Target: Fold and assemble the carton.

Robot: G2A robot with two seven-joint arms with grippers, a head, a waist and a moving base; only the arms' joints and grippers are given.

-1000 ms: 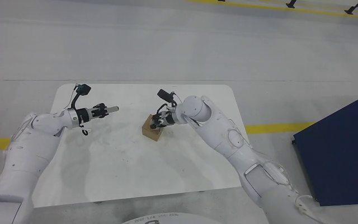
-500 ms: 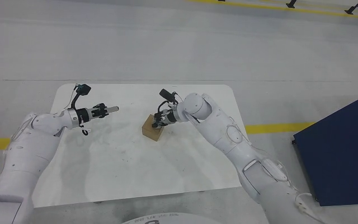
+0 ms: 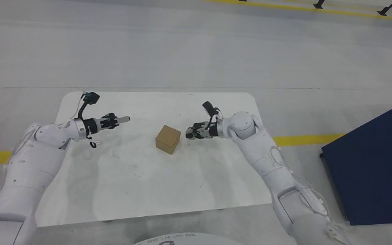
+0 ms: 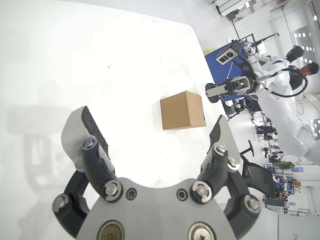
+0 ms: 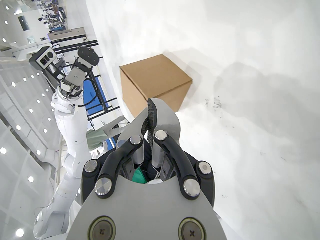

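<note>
Wrist views show left tool [image 4: 152, 118] spread wide, right tool [image 5: 150, 103] pinched empty beside the carton [image 5: 155, 73].

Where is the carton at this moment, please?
In the top view the carton stands near the middle of the white table, between the left pincer and the right pincer, nearer the right one, touching neither.

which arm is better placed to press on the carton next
Right, probably. The right gripper sits close beside the carton and is aimed at it, though it is shut. The left gripper is open but hangs farther off.
</note>
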